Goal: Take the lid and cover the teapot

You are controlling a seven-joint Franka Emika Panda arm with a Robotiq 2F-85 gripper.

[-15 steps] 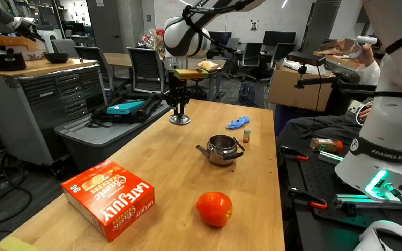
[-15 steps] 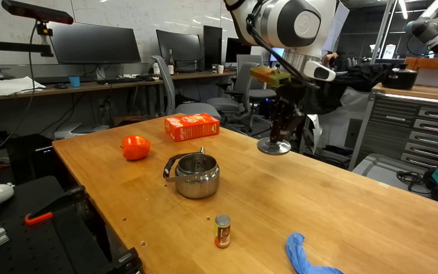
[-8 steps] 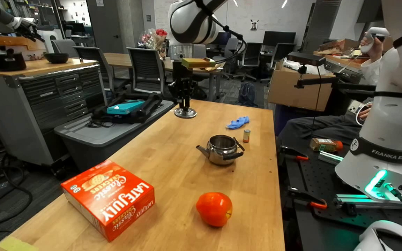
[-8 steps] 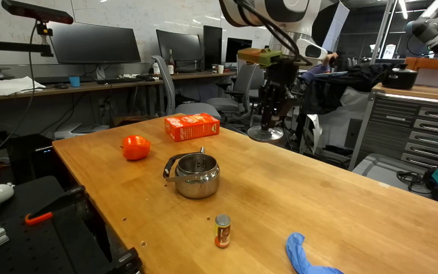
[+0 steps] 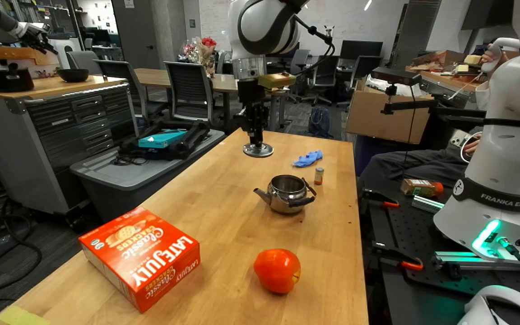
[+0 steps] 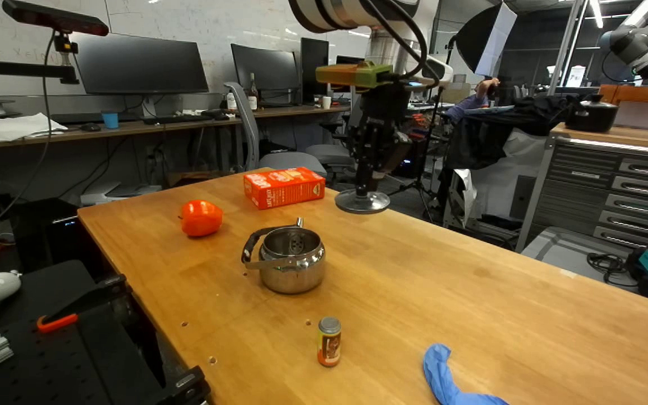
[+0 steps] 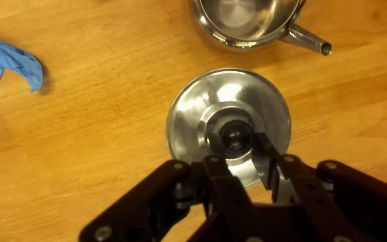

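The lid is a shiny round metal disc with a dark knob; it shows in both exterior views (image 5: pixel 258 150) (image 6: pixel 362 202) and in the wrist view (image 7: pixel 267 101). My gripper (image 7: pixel 237 139) is shut on the knob, one finger on each side, and points down. It also shows in both exterior views (image 5: pixel 255 136) (image 6: pixel 365 183). The lid hangs about level in the air above the table, apart from the teapot. The teapot (image 5: pixel 287 195) (image 6: pixel 293 271) stands upright and uncovered on the table. In the wrist view the teapot (image 7: pixel 227 41) is partly cut off at the top edge, just beyond the lid.
On the wooden table (image 5: pixel 224 234) are a red cracker box (image 5: pixel 140 257), a red-orange ball-like fruit or vegetable (image 5: pixel 278 271), a small jar (image 6: pixel 329 341) and a blue glove (image 5: pixel 308 159). The teapot's handle (image 6: pixel 251 244) is folded to one side, and its spout (image 7: pixel 306 40) points outward.
My gripper has moved with the lid, rightward in one exterior view and leftward in the other, closer to the teapot. It still holds the lid. The teapot and other table objects have not moved.
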